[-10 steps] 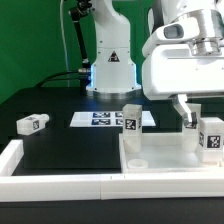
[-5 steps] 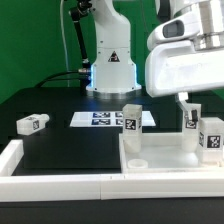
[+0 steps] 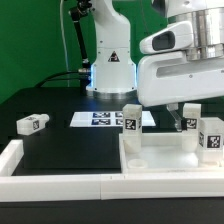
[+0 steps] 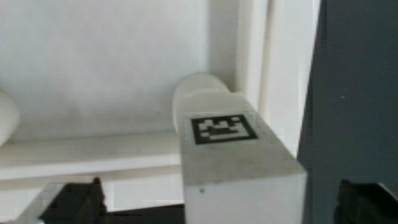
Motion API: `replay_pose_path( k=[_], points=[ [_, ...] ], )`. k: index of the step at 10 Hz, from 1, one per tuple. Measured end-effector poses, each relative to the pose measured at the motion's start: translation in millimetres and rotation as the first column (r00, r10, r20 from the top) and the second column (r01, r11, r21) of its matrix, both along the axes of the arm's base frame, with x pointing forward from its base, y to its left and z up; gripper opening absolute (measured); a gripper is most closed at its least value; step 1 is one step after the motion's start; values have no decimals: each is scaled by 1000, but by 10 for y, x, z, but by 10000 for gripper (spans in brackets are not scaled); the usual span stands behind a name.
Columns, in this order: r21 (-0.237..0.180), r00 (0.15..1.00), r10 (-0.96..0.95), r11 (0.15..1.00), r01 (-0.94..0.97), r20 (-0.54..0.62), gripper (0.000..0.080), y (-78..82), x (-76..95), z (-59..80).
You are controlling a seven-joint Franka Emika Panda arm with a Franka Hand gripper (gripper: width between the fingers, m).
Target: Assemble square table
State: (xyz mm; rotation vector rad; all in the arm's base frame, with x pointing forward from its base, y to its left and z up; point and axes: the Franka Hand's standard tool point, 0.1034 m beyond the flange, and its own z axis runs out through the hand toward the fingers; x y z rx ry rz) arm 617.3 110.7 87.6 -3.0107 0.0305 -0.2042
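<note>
The white square tabletop (image 3: pixel 160 160) lies at the exterior view's lower right, rim up. Three white tagged legs stand on it: one at its far left corner (image 3: pixel 131 117), one at the far right (image 3: pixel 191 114) and one at the right edge (image 3: pixel 211 136). A fourth leg (image 3: pixel 32 124) lies loose on the black table at the left. My gripper (image 3: pixel 178 118) hangs just at the leg at the right edge. In the wrist view that leg (image 4: pixel 231 150) stands against the tabletop's rim (image 4: pixel 254 50), between my spread fingers (image 4: pixel 68 202), which do not touch it. The gripper (image 4: pixel 222 208) is open.
The marker board (image 3: pixel 100 119) lies flat behind the tabletop, before the robot base (image 3: pixel 110 70). Low white border strips run along the front (image 3: pixel 60 186) and left (image 3: pixel 10 155) of the black table.
My gripper has turned, but otherwise hardly moved. The legs and tabletop have not moved.
</note>
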Motion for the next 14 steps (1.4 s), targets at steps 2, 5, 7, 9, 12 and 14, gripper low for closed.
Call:
replay_pose_path(
  k=[2, 5, 7, 9, 12, 14],
  points=[
    [0, 1000, -3, 1000, 3, -13, 649, -26, -5, -14],
    [1, 999, -18, 1000, 18, -44, 649, -107, 124, -47],
    [1, 999, -20, 1000, 20, -44, 622, -108, 123, -50],
    [4, 998, -52, 999, 52, -48, 287, -107, 124, -50],
    [19, 971, -228, 973, 230, -73, 289, -101, 122, -52],
    [27, 926, -364, 929, 368, -95, 289, -91, 118, -58]
  ],
)
